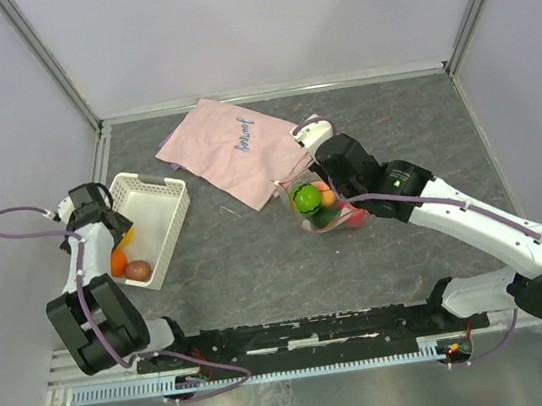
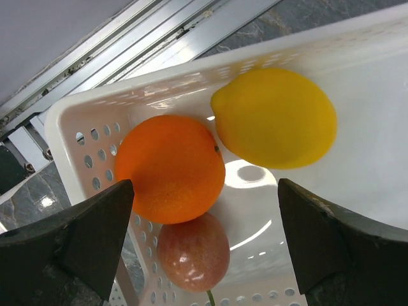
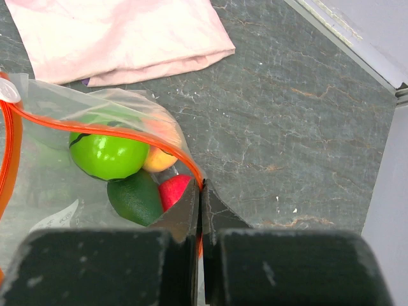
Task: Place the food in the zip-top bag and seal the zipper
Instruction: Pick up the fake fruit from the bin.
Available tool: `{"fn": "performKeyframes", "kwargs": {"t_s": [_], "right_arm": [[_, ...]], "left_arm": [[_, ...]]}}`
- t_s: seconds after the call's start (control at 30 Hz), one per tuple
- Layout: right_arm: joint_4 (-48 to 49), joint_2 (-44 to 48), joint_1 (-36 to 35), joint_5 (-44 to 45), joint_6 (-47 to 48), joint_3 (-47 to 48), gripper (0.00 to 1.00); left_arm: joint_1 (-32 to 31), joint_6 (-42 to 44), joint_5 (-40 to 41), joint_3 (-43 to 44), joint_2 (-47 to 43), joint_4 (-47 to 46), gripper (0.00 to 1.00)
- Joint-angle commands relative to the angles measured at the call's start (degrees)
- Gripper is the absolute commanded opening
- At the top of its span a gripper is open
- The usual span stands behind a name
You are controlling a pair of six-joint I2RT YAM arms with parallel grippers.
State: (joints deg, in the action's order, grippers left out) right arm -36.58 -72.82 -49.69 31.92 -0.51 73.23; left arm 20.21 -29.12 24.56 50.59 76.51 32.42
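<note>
Only blue script (image 1: 244,133) on pink cloth (image 1: 214,155)

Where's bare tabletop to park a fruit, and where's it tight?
Bare dark stone-look tabletop lies between the white slotted plastic basket and the clear zip-top bag, toward the near edge; more right of the pink cloth. Tight: inside the basket, under the open left gripper.

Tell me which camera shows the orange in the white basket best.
Left wrist: the orange sits close and nearly whole, beside a lemon in the basket. Top external shows only a sliver of the orange past the left arm. Right wrist misses it.
</note>
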Motion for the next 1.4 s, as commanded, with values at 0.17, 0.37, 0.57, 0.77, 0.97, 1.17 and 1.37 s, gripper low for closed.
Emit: {"fn": "performKeyframes", "kwargs": {"t_s": [0.17,0.37,0.57,0.77,0.97,1.17,1.37], "right_arm": [[3.53,2.05,0.47,1.1,0.51,-1.35,0.01],[3.71,1.79,0.6,0.77,0.43,-1.56,0.01],[3.78,1.65,0.56,0.25,0.25,-1.63,0.02],[3.79,1.88,0.6,-0.11,0.16,-1.51,0.01],[3.71,2.43,0.65,-0.16,0.02,-1.32,0.01],[3.1,2.57,0.69,-0.84,-0.6,-0.76,0.01],[1.42,1.06,0.69,-1.29,-0.89,1.15,0.01]], "left_arm": [[3.83,-1.72,-8.86,-0.08,5.09,-3.69,1.0],[3.77,-0.22,-13.63,0.39,6.82,-4.4,0.99],[3.74,0.44,-13.72,1.39,8.18,-5.35,0.99],[3.72,1.51,-13.41,3.55,12.21,-5.11,0.95],[3.72,1.82,-16.05,2.92,12.12,-5.21,0.87],[2.92,2.7,-17.87,1.82,7.54,-5.6,0.74],[1.46,3.61,-20.7,1.73,1.58,-5.51,0.69]]}}
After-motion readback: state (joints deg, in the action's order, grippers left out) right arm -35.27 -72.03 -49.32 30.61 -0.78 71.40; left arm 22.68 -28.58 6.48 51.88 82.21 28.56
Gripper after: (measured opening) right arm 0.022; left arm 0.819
